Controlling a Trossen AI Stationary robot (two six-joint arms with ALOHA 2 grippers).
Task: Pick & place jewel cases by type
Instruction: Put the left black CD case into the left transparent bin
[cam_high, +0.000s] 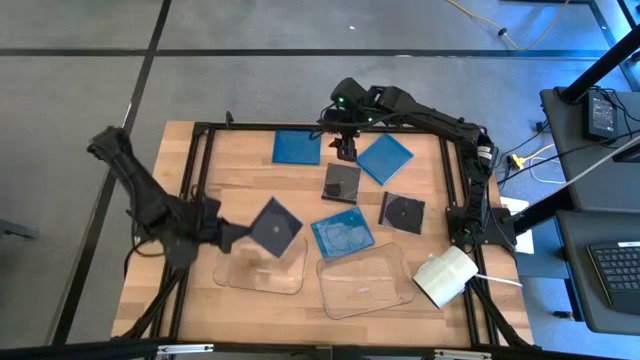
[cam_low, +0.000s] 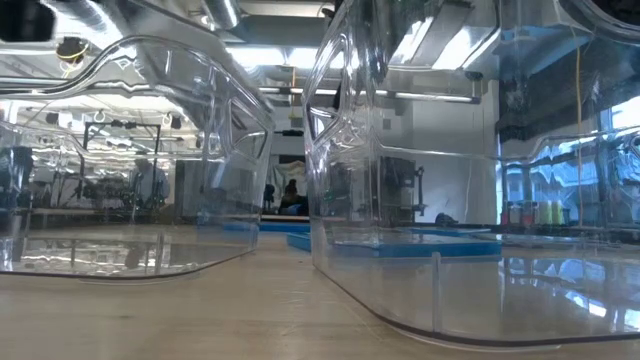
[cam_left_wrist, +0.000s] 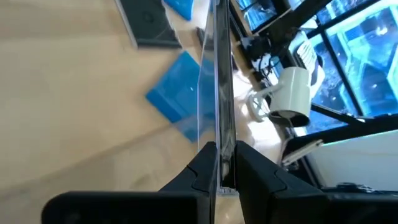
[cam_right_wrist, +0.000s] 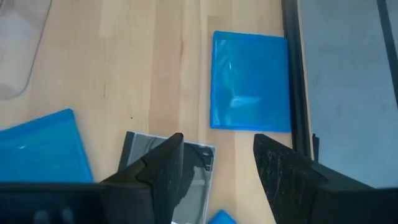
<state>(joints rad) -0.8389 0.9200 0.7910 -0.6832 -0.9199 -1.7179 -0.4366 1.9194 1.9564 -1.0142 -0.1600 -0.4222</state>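
Left tool (cam_high: 238, 234): you have it clamped on the edge of a dark jewel case (cam_high: 275, 225); the left wrist view shows the case edge-on, pinched between the two fingers (cam_left_wrist: 200, 167).
Held case: it hangs tilted above the bench (cam_high: 240, 150), over the far corner of the left clear tray (cam_high: 262, 268), clear of the wood.
Right tool (cam_high: 346, 150): it hovers at the far middle of the bench with its jaws spread and nothing between them; in its wrist view a dark case (cam_right_wrist: 163, 168) lies under it and a blue case (cam_right_wrist: 250, 81) lies beyond.
Blue cases: two lie flat on the far side, one (cam_high: 297, 147) to the left of the right tool and one (cam_high: 385, 158) to its right; a third (cam_high: 342, 234) rests at the far edge of the right clear tray (cam_high: 365, 285), seemingly partly inside it.
Other dark cases: one (cam_high: 341, 183) just near of the right tool, one (cam_high: 401, 212) further right, both flat on the bench.
Step in hand: by my reading, you are carrying the first dark case to the left tray, with blue going right.
Next move: lower the left tool over the tray floor, level the case, then let go; watch that a corner does not catch the tray rim.
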